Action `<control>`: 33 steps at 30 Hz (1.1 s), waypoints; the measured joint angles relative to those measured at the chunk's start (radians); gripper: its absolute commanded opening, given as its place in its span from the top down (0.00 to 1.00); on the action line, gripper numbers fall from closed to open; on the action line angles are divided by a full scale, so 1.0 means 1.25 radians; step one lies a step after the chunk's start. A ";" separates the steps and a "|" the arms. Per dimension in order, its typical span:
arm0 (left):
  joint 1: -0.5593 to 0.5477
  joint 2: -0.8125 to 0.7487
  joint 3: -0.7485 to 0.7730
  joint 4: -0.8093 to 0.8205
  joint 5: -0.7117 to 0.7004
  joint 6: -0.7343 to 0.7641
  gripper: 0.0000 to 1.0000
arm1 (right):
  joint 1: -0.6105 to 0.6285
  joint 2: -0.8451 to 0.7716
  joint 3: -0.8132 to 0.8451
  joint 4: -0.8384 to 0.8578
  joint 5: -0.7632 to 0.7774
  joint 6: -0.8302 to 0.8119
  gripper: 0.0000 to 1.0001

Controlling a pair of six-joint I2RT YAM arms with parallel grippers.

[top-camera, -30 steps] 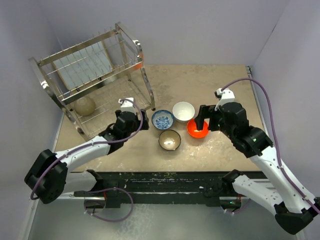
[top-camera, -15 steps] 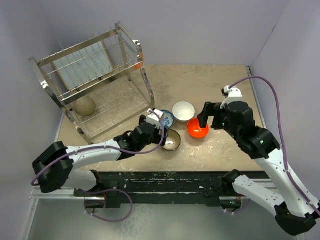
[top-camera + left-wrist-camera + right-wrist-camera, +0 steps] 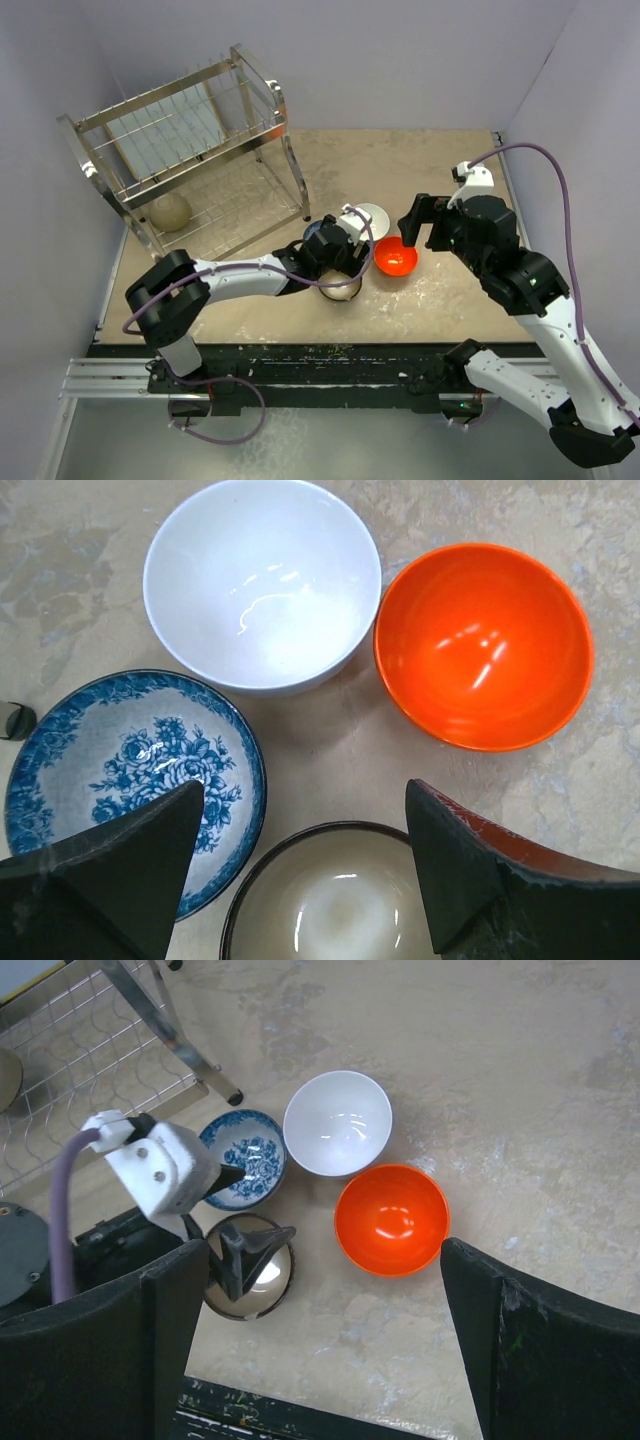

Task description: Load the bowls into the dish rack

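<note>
**Left gripper open above four bowls; one bowl already in the rack**

The left gripper (image 3: 305, 800) hangs with its jaws spread wide and nothing between them. In the left wrist view, its dark fingertips (image 3: 150, 850) frame the far rim of the dark brown bowl (image 3: 335, 900). That bowl has a dark rim and a shiny, pale grey-beige inside. One finger overlaps the near edge of the blue-and-white bowl (image 3: 130, 770), which is shallow, with a flower spray in the centre and a patterned blue band round the rim.

Beyond these two sit the white bowl (image 3: 262, 580), plain and glossy, and the orange bowl (image 3: 483, 645), bright orange-red inside and just as glossy. All four stand mouth-up in a tight cluster on the mottled tan table (image 3: 400, 160), just beside one another.

The right gripper (image 3: 322, 1245) is also spread open and empty. It is held above the table on the orange bowl's side of the cluster.

To the left of the cluster stands the dish rack (image 3: 180, 150), made of shiny wire and bars in two tiers. A pale tray (image 3: 165, 130) lies in its upper tier. The beige bowl (image 3: 170, 212) rests on the lower wire shelf, well apart from the others.
</note>
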 measured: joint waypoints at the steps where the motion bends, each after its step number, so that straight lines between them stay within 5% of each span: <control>1: 0.002 0.018 0.008 0.000 0.008 0.000 0.18 | 0.000 0.000 0.001 -0.002 0.001 0.000 0.01; 33: 0.081 0.163 0.043 0.056 0.036 0.009 0.34 | -0.004 0.003 0.000 -0.015 0.015 0.005 0.01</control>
